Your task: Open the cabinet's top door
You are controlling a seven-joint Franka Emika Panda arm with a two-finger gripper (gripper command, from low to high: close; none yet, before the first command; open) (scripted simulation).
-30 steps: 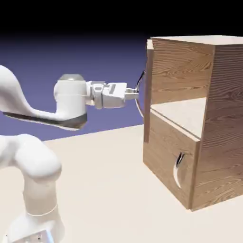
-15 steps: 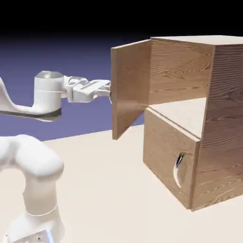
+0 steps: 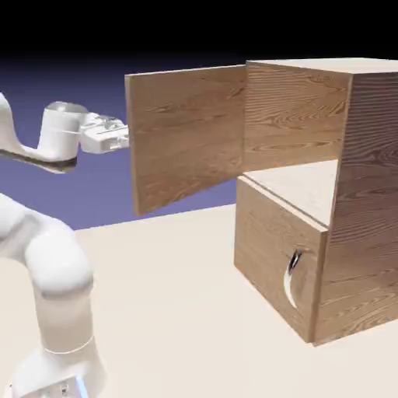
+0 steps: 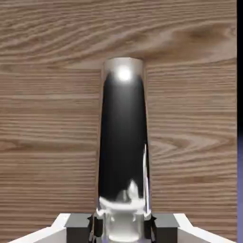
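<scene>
Clearly, one top door (image 3: 186, 136) wide open.

The white arm (image 3: 56, 256) rises and bends toward the exterior view's right, its wrist (image 3: 62, 132) raised above the worktop. The gripper (image 4: 122, 227) points sideways, fingertips (image 4: 79, 228) closed in a grip.

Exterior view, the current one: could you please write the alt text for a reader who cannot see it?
The top door of a wood-grain cabinet stands wide open, showing the upper compartment. A white robot arm reaches to the door's outer edge from the left, only its claw's tips hidden behind the panel. Below, the lower door with its curved metal handle is closed.
</scene>
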